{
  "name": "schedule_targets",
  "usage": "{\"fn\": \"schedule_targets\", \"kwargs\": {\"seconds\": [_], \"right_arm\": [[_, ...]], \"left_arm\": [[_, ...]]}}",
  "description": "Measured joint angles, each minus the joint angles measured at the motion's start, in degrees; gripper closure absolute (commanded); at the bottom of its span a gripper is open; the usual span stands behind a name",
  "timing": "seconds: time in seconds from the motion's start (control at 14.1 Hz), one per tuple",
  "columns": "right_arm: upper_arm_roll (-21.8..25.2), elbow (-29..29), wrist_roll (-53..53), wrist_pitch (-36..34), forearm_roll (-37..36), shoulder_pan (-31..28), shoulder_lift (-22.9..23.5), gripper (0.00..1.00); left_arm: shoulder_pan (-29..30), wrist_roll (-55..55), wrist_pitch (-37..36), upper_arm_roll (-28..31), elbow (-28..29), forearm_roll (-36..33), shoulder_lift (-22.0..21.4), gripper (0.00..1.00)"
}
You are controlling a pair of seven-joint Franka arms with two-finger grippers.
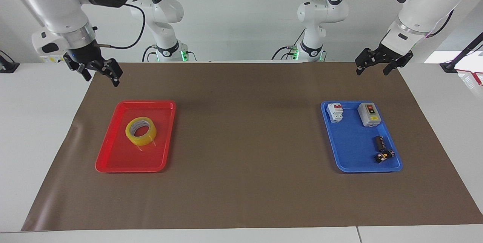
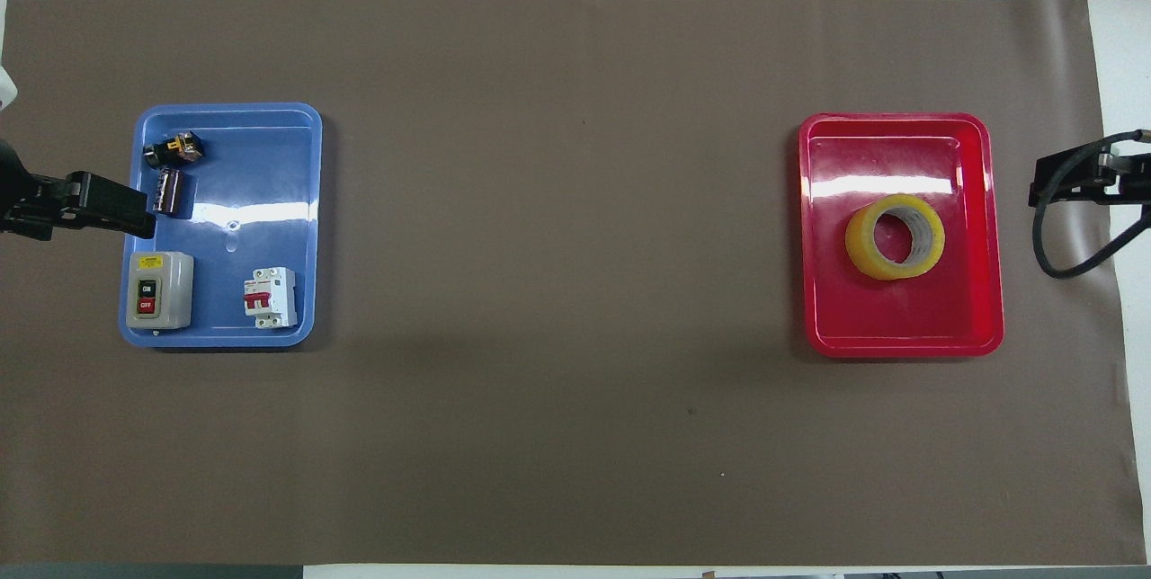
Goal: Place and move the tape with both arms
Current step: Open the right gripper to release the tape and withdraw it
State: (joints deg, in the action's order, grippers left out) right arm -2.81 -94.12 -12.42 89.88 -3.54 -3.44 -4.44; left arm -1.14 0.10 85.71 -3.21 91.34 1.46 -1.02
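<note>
the right gripper (image 1: 100,71) hangs spread and empty over the mat's edge at its own end, well apart from the tape (image 1: 140,131), which lies flat in the red tray (image 1: 113,160). the left gripper (image 1: 378,65) waits spread by the blue tray (image 1: 351,160). the facing view shows both fingertips; overhead shows them too.

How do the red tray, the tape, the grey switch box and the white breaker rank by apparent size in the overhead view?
1. red tray
2. tape
3. grey switch box
4. white breaker
</note>
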Motion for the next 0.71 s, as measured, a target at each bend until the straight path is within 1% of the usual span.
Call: {"fn": "schedule_targets", "kwargs": {"seconds": [0.07,0.21,0.43,0.71], "right_arm": [[-0.1,0.8,-0.8,-1.6,0.3,1.3,-0.8,0.00],[-0.5,1.9,-1.4,-2.3,1.8,2.7,-1.3,0.00],[-0.6,2.2,-1.1,-3.1,2.4,2.7,-1.1,0.00],[-0.4,2.5,2.5,-5.0,2.4,2.2,-1.0,0.00]], "left_arm": [[0.0,0.0,0.0,0.0,0.0,0.0,0.0,0.00],[0.0,-0.1,0.0,0.0,0.0,0.0,0.0,0.00],[0.0,-0.1,0.2,0.0,-0.1,-0.2,-0.1,0.00],[0.0,-0.1,0.3,-0.6,-0.1,-0.8,-0.3,0.00]]}}
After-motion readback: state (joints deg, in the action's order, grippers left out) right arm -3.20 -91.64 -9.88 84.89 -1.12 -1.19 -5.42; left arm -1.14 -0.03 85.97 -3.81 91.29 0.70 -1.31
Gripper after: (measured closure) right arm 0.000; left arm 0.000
